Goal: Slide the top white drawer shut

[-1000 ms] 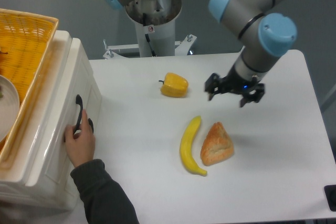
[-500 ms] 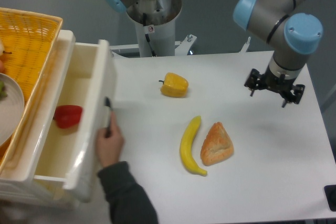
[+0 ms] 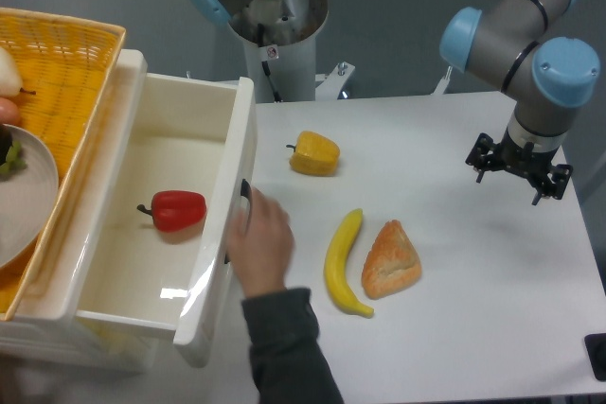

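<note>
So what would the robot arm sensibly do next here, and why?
Probably wait, or only ease leftward above the table. The top white drawer stands wide open with a red pepper inside, but a person's hand is on its front at the black handle, while the gripper hangs far off at the right edge.

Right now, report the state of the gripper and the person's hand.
Gripper: holding nothing; the jaws are wide open.
Person's hand: on the front of the open top white drawer, at its handle.
</note>
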`<state>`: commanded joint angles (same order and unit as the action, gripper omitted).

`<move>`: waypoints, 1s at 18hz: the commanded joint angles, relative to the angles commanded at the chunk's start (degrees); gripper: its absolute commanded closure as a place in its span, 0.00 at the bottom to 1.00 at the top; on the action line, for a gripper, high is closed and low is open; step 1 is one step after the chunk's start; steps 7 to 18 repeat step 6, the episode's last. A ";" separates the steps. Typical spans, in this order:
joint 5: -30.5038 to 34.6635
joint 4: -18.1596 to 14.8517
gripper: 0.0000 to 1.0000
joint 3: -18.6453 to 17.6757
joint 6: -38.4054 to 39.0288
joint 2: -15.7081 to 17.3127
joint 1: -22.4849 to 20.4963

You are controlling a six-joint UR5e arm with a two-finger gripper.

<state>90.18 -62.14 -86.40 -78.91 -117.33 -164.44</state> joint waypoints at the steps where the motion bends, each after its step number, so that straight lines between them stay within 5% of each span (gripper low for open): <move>1: -0.09 0.09 0.00 0.00 -1.58 -0.09 -0.61; 18: -0.26 0.18 0.00 -0.26 -3.26 -0.26 -1.14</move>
